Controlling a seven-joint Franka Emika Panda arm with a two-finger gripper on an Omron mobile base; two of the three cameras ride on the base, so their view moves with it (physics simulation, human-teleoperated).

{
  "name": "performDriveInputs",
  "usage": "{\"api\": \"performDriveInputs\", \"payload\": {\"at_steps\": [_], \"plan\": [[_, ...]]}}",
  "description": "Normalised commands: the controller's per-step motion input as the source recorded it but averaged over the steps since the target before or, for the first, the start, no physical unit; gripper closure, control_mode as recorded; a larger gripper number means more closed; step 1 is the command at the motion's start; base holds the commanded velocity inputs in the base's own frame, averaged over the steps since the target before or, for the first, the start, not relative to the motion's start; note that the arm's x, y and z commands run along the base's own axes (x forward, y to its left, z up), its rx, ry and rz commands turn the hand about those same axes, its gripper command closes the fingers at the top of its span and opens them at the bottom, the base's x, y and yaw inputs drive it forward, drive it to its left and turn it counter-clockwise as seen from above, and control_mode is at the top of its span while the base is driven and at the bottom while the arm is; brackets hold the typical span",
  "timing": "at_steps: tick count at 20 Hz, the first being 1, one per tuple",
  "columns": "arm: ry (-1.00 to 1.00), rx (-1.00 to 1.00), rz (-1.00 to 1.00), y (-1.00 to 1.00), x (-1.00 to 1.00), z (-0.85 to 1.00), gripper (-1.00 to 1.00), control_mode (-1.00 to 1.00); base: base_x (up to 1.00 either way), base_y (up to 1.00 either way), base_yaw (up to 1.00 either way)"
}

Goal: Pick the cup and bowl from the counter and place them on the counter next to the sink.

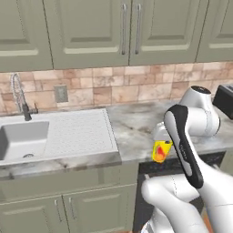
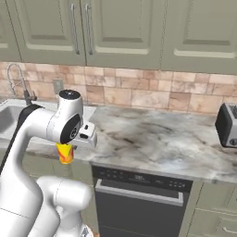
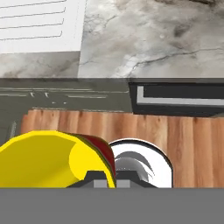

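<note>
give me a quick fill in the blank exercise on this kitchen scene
1. The jaws are shut on the small ____ cylindrical cup.
2. The white rectangular sink lies to the cup's ____ in the left base view.
3. The silver toaster stands on the grey-white marbled ____.

Missing words: yellow; left; counter

Bare counter [image 1: 136, 125] beside sink [image 1: 54, 134], toaster [image 2: 227, 125] far right

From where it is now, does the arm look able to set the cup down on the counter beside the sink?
Probably yes. The claw is shut on the yellow cup, at the counter's front edge. The marble counter between it and the sink's drainboard lies bare, so nothing seems to be in the way.
</note>
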Motion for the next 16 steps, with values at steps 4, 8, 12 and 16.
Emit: {"api": "performDriveInputs", "payload": {"at_steps": [4, 8, 12, 16], "plan": [[0.0, 0.0, 0.0, 0.0, 0.0, 0.0, 1.0, 1.0, 0.5, 0.33, -0.14], [0.0, 0.0, 0.0, 0.0, 0.0, 0.0, 1.0, 1.0, 0.47, 0.42, -0.17], [0.0, 0.0, 0.0, 0.0, 0.0, 0.0, 1.0, 1.0, 0.44, 0.44, -0.18], [0.0, 0.0, 0.0, 0.0, 0.0, 0.0, 1.0, 1.0, 0.44, 0.27, -0.15]]}}
